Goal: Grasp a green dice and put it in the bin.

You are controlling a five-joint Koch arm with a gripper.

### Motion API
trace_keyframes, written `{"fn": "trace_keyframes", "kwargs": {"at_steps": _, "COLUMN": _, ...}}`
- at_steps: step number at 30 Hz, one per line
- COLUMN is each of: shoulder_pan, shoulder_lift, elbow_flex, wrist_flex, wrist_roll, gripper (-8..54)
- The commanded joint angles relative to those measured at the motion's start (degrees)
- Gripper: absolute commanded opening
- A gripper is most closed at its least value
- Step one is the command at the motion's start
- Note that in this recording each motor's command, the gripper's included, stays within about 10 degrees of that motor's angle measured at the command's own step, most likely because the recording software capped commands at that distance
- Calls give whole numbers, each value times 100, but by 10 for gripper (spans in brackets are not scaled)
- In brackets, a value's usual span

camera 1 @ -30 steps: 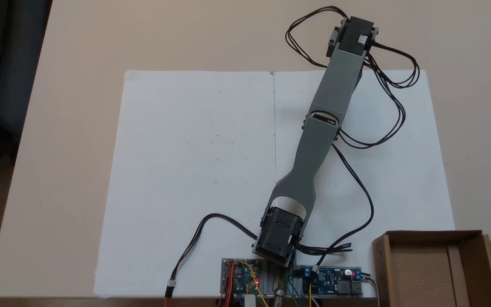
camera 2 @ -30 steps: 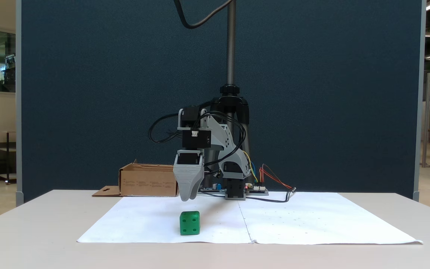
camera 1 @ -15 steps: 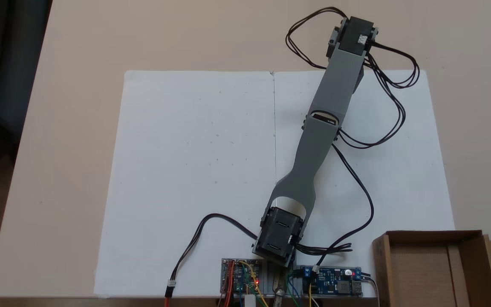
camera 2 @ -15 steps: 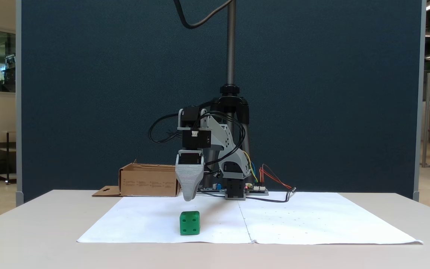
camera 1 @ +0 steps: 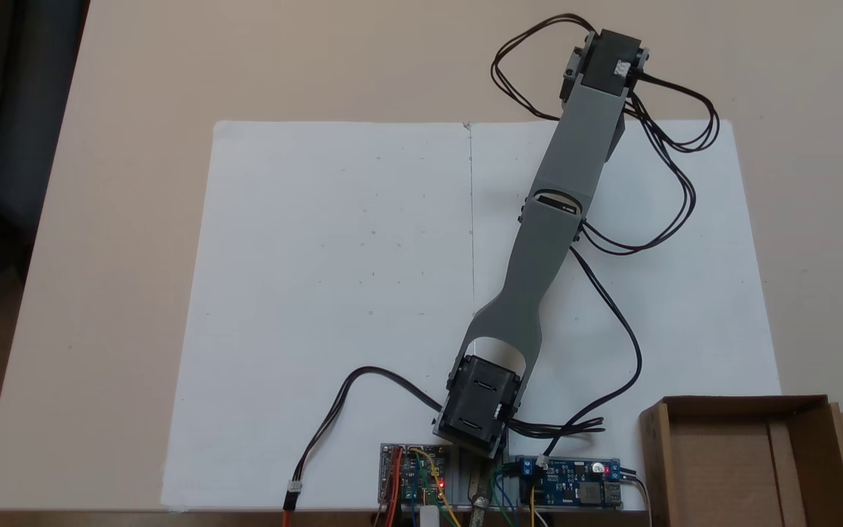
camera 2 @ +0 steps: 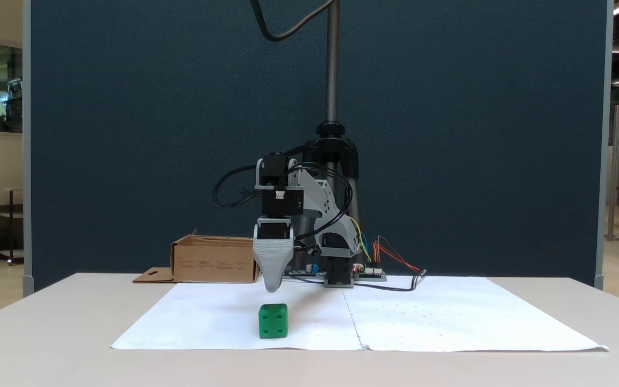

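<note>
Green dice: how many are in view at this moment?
1. The green dice sits on the white paper near its front edge, just below the gripper in a fixed view. Others could be hidden behind the arm.

A beige tabletop is seen in both fixed views, with two white paper sheets laid side by side on it, their seam running down the middle. A green dice rests on the paper near its front edge. A brown cardboard bin sits on the tabletop beside the circuit boards at the arm's base.
</note>
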Motion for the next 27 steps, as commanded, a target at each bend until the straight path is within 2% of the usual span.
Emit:
{"fn": "trace_keyframes", "kwargs": {"at_steps": 1, "shoulder_pan": 44, "shoulder_lift": 123, "elbow_flex": -343, "wrist_flex": 211, "wrist_roll": -536, "gripper": 447}}
{"fn": "trace_keyframes", "kwargs": {"at_steps": 27, "shoulder_pan": 35, "shoulder_lift": 53, "elbow_flex": -343, "wrist_flex": -422, "wrist_roll": -246, "gripper": 445}}
